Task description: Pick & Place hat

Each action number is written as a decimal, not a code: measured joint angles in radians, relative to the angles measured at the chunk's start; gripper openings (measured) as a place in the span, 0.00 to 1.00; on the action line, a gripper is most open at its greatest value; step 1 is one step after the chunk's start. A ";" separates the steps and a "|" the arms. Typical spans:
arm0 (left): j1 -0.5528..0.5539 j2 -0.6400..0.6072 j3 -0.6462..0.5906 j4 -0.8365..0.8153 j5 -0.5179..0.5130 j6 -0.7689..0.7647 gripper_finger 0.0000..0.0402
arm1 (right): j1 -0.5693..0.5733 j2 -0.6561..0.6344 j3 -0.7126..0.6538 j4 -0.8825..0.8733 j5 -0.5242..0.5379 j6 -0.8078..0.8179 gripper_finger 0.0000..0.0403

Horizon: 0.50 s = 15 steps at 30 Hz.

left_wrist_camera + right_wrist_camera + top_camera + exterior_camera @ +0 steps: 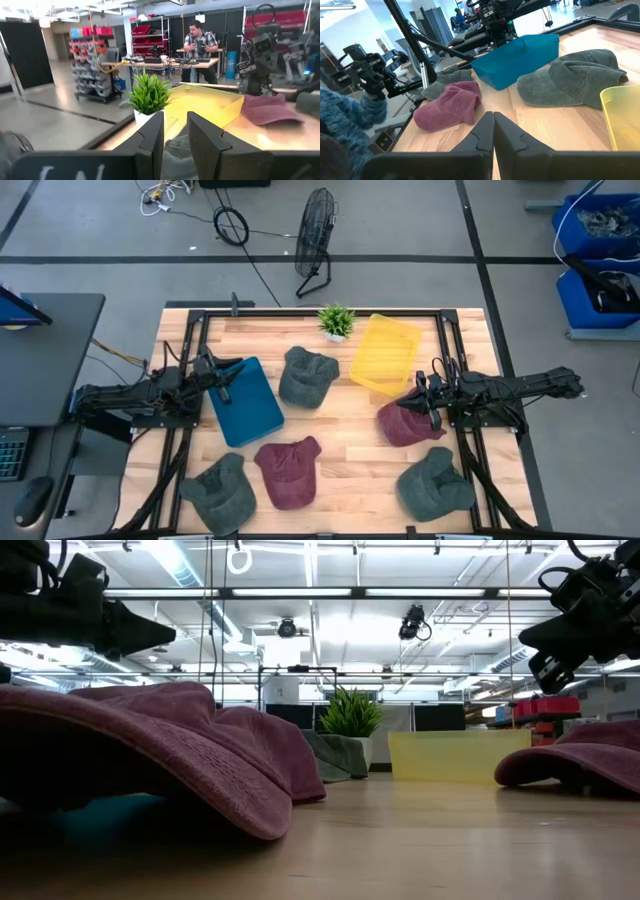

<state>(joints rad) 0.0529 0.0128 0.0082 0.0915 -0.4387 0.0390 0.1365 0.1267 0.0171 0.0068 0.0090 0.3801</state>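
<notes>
My right gripper (418,397), fingers together and empty, hung above the maroon hat (408,424) near the table's (350,442) right edge; my left gripper (224,380), fingers apart, waited over the blue bin (246,402).

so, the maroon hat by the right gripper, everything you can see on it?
The maroon hat is a soft, washed-looking fabric cap lying crumpled on the wooden table, on its right side, just below the yellow bin. In the high view the right gripper overlaps its upper edge; in the low view the gripper hangs above the hat, apart from it. The right wrist view shows the fingers closed together with nothing between them. Nothing else touches the hat.
</notes>
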 joint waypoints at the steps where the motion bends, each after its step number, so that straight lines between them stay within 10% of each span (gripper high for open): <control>1: 0.000 0.000 0.000 -0.003 0.002 -0.023 0.22 | 0.000 0.000 0.000 0.000 0.000 0.000 0.03; 8: 0.000 0.000 0.000 0.040 0.018 -0.081 0.22 | 0.000 0.000 0.000 0.000 0.000 -0.004 0.03; 15: -0.001 0.000 0.000 0.232 0.312 -0.073 0.23 | 0.000 0.000 0.000 0.000 0.000 -0.323 0.03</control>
<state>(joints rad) 0.0521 0.0132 0.0078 0.3233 -0.1267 -0.0345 0.1365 0.1265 0.0174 0.0067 0.0093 0.0574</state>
